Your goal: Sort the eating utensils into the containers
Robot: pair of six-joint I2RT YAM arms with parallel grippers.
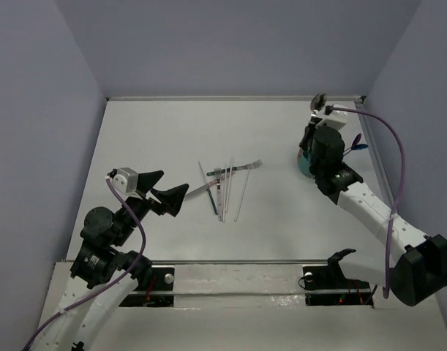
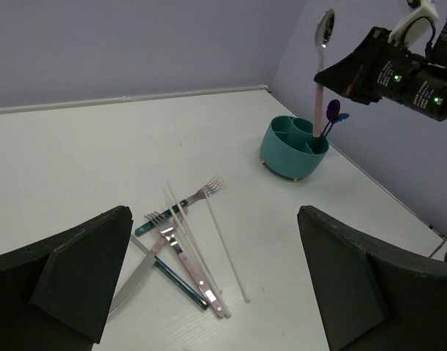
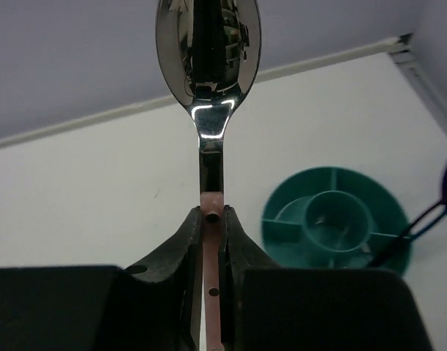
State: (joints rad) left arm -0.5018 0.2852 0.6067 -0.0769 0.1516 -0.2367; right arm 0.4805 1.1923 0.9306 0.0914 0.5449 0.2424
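Observation:
My right gripper (image 3: pixel 211 228) is shut on the pink handle of a silver metal spoon (image 3: pixel 207 51), which stands upright with its bowl up. It hangs above and just left of the round teal cup (image 3: pixel 336 227), a divided container. A dark blue spoon (image 3: pixel 428 216) leans in the cup. In the top view the right gripper (image 1: pixel 313 126) is at the far right, partly covering the cup (image 1: pixel 302 164). The other utensils (image 2: pixel 181 248), forks, a knife and pale sticks, lie in a loose pile on the table. My left gripper (image 2: pixel 216 292) is open just short of that pile, holding nothing.
The white table ends at grey walls at the back (image 1: pixel 230 97) and on the right (image 1: pixel 377 161), close behind the cup. The right arm (image 2: pixel 406 73) reaches over the cup. The pile (image 1: pixel 223 186) lies mid-table, to the right of the left gripper (image 1: pixel 168 196).

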